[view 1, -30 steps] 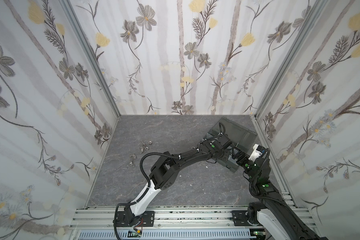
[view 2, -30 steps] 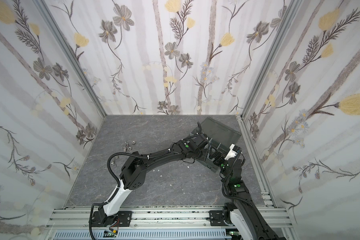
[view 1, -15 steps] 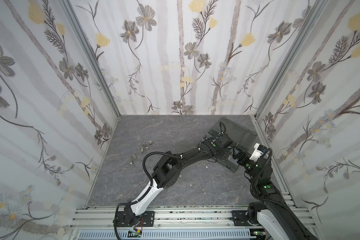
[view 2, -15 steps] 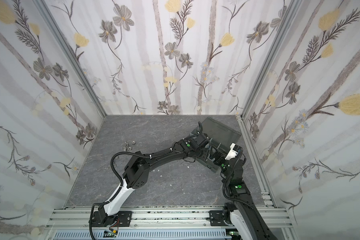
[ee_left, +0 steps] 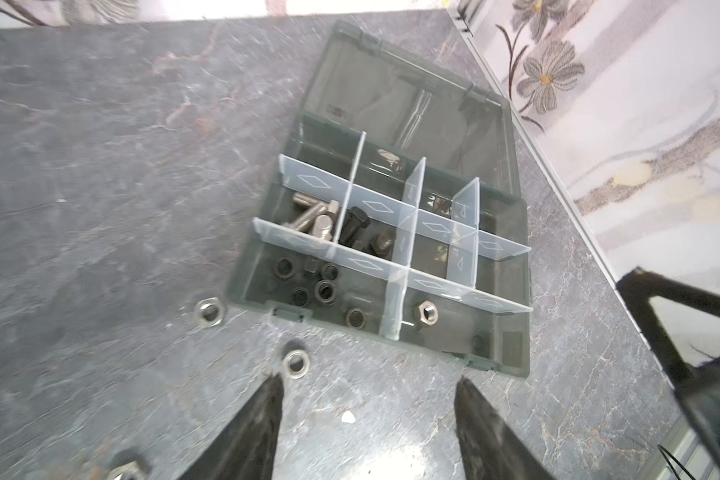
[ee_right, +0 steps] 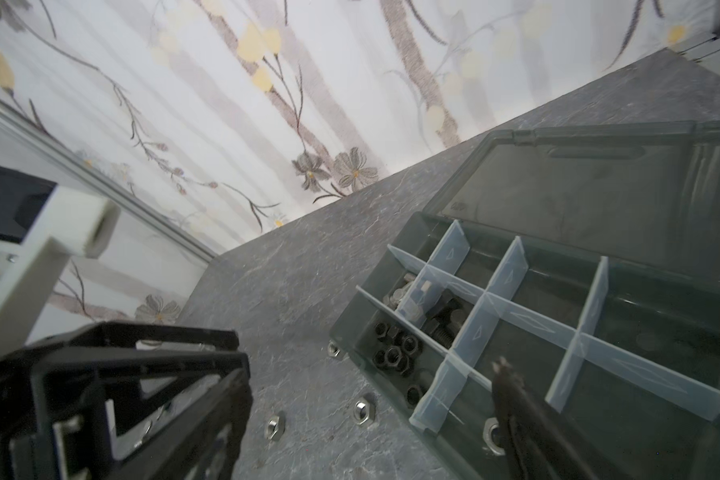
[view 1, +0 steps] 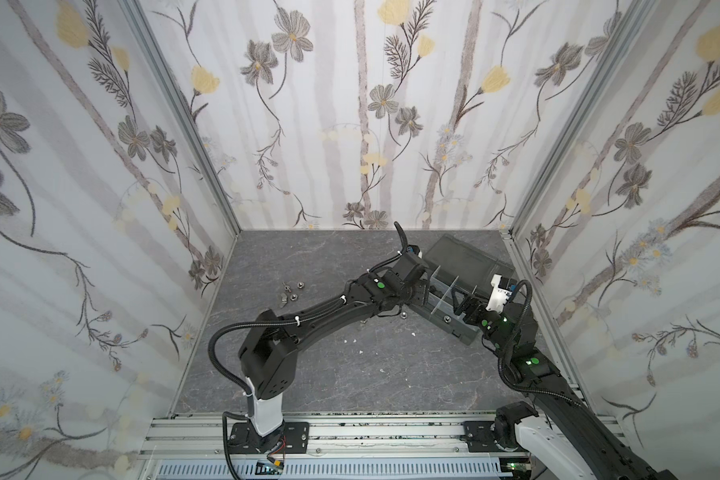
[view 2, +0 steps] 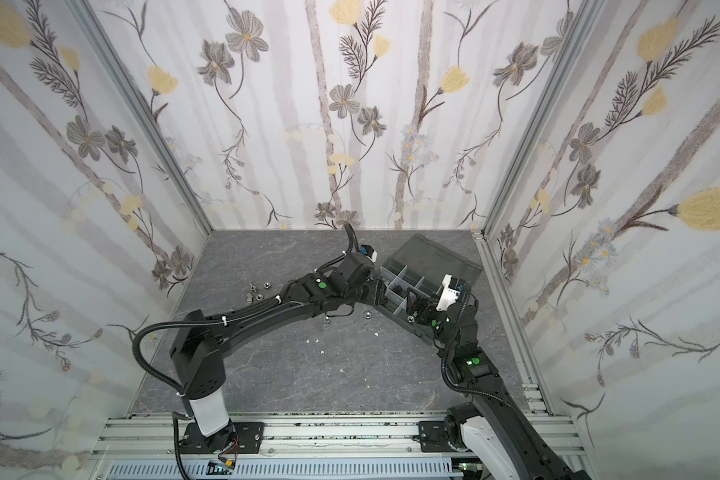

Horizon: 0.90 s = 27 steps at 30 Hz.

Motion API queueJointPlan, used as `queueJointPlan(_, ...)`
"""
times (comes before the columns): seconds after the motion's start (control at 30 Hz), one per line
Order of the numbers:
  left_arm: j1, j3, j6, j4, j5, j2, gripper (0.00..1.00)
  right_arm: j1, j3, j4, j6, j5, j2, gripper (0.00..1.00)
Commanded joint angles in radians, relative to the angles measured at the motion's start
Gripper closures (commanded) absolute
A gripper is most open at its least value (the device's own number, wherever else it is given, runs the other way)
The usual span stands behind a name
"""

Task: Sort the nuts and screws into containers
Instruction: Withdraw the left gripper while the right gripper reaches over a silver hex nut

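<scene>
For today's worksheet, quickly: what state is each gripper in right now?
Left black parallel gripper: open, holding nothing.
Right black parallel gripper: open, holding nothing.

Robot test cell in a lab. Enclosed on three sides by flat white panels printed with grey and yellow flowers [view 1: 350, 124], framed in silver aluminium corner posts [view 1: 182, 116]. Floored with dark grey marbled sheet [view 1: 329, 374]. Fronted by slotted silver aluminium rail [view 1: 371, 432] carrying two black jointed robot arms [view 1: 316, 318]. Stocked with dark grey plastic organizer box [ee_left: 504, 345].
</scene>
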Motion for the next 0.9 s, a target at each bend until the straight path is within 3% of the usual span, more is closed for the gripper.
queueJointPlan(0.0,0.018,-0.122,0.005,0.103,-0.058,-0.130,0.31,0.078,0.036,-0.018,-0.035,0.083,0.032,0.10)
queueJointPlan(0.37,0.124,-0.482,-0.016,0.170,-0.088,-0.581,0.22,0.359,0.226,-0.070,-0.090,0.196,0.313,0.15)
queueJointPlan(0.87,0.238,-0.630,0.006,0.051,-0.099,-0.828,0.21,0.531,0.508,-0.180,-0.112,0.212,0.703,0.23)
